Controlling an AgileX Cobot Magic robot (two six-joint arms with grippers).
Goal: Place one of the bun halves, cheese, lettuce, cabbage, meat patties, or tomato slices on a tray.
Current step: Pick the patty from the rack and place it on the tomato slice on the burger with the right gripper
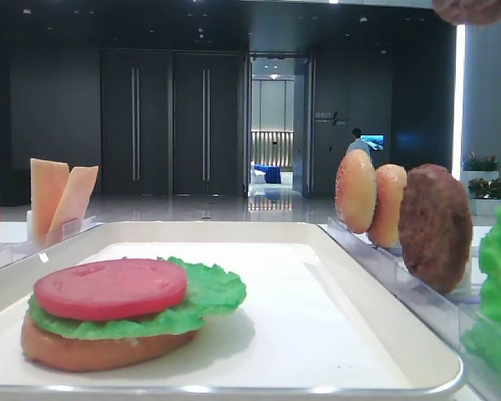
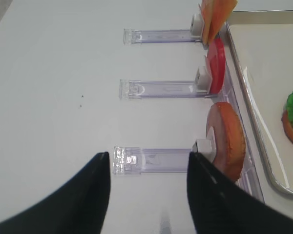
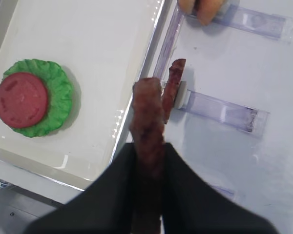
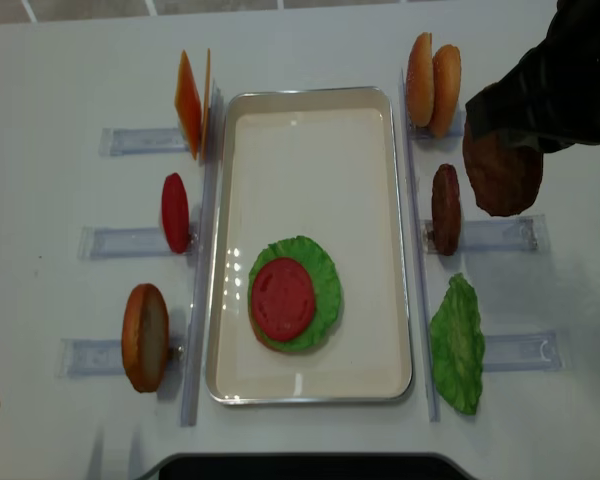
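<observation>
The right end effector (image 3: 147, 146) was clamped on one of the meat patties (image 4: 502, 175), gripping it by the edge so the disc hung in the air above the surface, outside the tray's right rim and just beside the second patty (image 4: 446, 208), which stood upright in its clear rack (image 4: 500, 233). The step in hand looked like the carry — the patty was lifted clear of its rack but not yet over the tray (image 4: 310, 385).

The next move would likely call for swinging it left across the rim and lowering it flat onto the stack near the tray's front edge, where a tomato slice (image 4: 283, 298) lay on lettuce (image 4: 322, 280) over a brown bun half (image 1: 83, 351).

The held patty was a thick, dark-brown disc with a rough, grainy face; in the right wrist view it showed edge-on between the dark fingers.

The left end effector (image 2: 149, 168) stood apart, holding nothing — hovering over the surface's left side near a rack carrying a bun half (image 2: 229, 139).
</observation>
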